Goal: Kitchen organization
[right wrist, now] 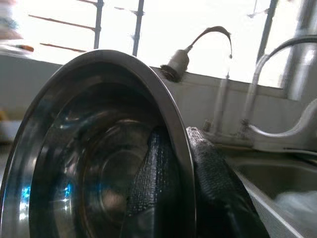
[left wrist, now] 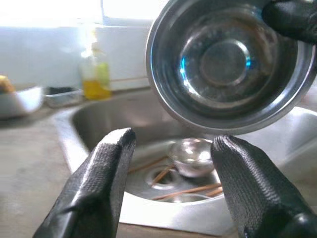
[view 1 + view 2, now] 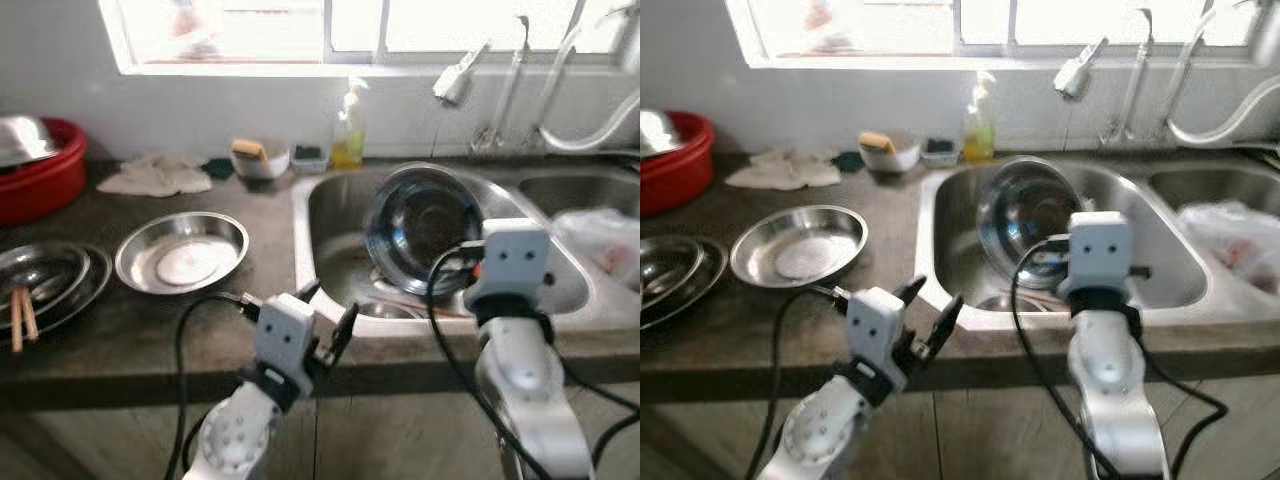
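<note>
Chopsticks (image 2: 185, 191) and small bowl (image 2: 193, 156) in sink (image 3: 330, 215)

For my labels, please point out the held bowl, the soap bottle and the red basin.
bowl (image 3: 425, 225), left eye view, inner bottom.
soap bottle (image 3: 349, 135), left eye view, its body.
red basin (image 3: 40, 180), left eye view, outer wall.

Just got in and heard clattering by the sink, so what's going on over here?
The robot stands at the kitchen counter. Its right gripper is shut on the rim of a steel bowl, holding it tilted above the sink. The left gripper hovers open at the sink's front edge, holding nothing. A small steel cup and some chopsticks lie in the basin. A shallow steel dish sits on the counter to the left.
</note>
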Robot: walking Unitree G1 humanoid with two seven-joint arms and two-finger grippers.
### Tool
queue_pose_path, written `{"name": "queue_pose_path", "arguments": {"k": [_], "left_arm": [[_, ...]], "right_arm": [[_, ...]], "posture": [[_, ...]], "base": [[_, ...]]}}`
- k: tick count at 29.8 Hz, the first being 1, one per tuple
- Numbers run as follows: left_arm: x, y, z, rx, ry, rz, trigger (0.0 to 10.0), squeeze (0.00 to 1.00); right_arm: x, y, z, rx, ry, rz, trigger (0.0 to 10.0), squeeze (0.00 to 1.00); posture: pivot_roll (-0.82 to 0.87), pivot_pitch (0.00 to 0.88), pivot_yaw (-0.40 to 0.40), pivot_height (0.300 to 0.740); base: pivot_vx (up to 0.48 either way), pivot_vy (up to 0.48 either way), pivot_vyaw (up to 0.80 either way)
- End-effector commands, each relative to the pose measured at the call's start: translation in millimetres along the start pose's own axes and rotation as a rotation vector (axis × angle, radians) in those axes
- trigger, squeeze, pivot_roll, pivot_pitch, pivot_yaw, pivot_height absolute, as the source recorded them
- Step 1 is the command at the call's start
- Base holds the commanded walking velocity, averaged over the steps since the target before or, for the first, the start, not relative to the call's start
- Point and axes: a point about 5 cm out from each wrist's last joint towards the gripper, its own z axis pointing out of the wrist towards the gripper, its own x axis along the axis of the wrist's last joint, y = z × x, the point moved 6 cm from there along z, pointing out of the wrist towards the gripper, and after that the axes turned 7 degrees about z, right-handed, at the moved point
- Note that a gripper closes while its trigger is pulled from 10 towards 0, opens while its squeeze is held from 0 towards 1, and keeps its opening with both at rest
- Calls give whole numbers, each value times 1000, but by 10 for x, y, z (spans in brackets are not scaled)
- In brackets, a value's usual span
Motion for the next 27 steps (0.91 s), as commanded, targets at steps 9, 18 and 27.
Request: {"name": "queue_pose_path", "arguments": {"k": [9, 18, 27], "left_arm": [[-44, -72, -22, 34, -21, 17, 10000, 0], [-38, -54, -26, 25, -15, 41, 10000, 0], [-38, -67, -14, 26, -14, 57, 10000, 0]], "right_arm": [[2, -90, -12, 32, -2, 20, 10000, 0], [-2, -100, -5, 36, -4, 21, 10000, 0], [4, -89, 18, 32, 0, 21, 10000, 0]], "posture": [[26, 0, -43, 740], [28, 0, -45, 740], [29, 0, -40, 740]], "base": [[0, 0, 0], [0, -200, 0], [0, -475, 0]]}}
